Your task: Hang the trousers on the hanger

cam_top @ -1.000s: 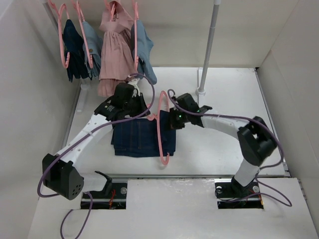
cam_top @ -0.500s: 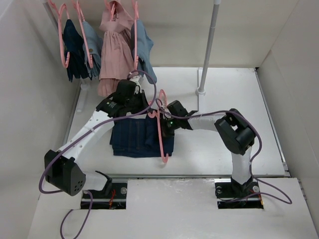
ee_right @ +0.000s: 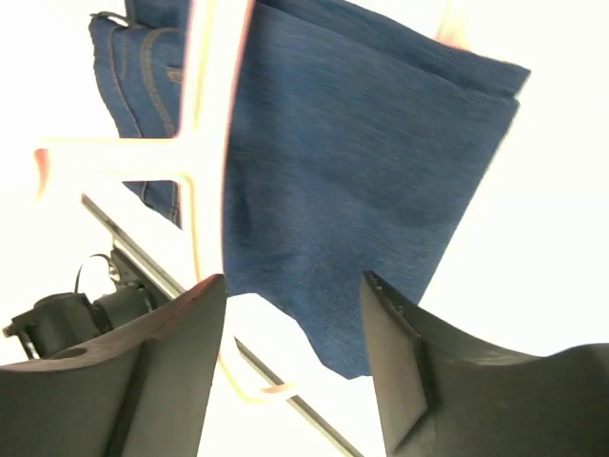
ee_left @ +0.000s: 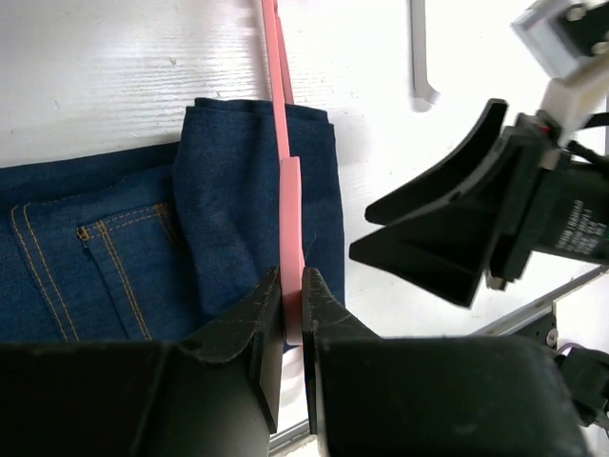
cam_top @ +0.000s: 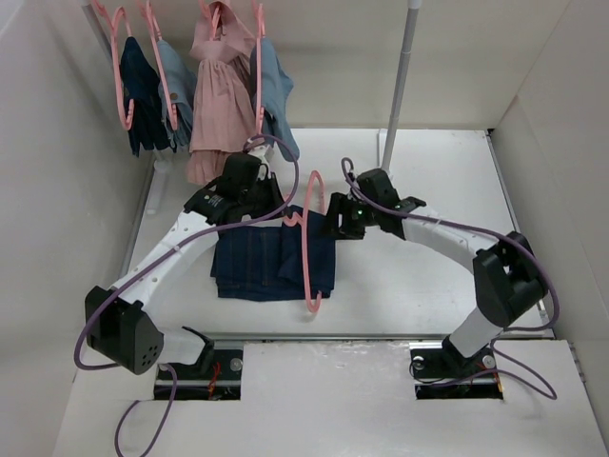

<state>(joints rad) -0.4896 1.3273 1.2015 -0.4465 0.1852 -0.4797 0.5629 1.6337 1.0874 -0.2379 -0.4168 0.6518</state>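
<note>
**Left jaws clamp the pink hanger over the folded jeans; right jaws gape beside it**

The two arm bases sit bolted at the near edge of a white table (cam_top: 428, 276), shut in by plain white walls (cam_top: 67, 190) on the left, right and back. Both arms reach inward and meet around the middle of the table.

The trousers (cam_top: 266, 262), dark navy denim with orange stitching and a pocket showing in the left wrist view, lie folded into a rough rectangle on the table, just in front of both grippers. The hanger (cam_top: 305, 257) crosses the right part of the folded trousers from near to far, its curved hook sticking out to the left from the middle. Whether its near end rests on the denim cannot be told.

The left gripper (ee_left: 293, 278) has its jaws pressed together on a flat pink part of the hanger, right over the trousers' folded edge. The right gripper (cam_top: 335, 225) hangs just beside the hanger on its right, jaws spread wide. In its own wrist view the denim and a strip of table show between the fingers (ee_right: 171, 362), with the hanger's bar close to the left one.

Further back a pale pole (cam_top: 400, 86) rises from the table. At the far left, pink hangers (cam_top: 121, 76) carry a dark navy garment (cam_top: 143, 95), light blue garments (cam_top: 276, 95) and a pink dress (cam_top: 214, 95).
</note>
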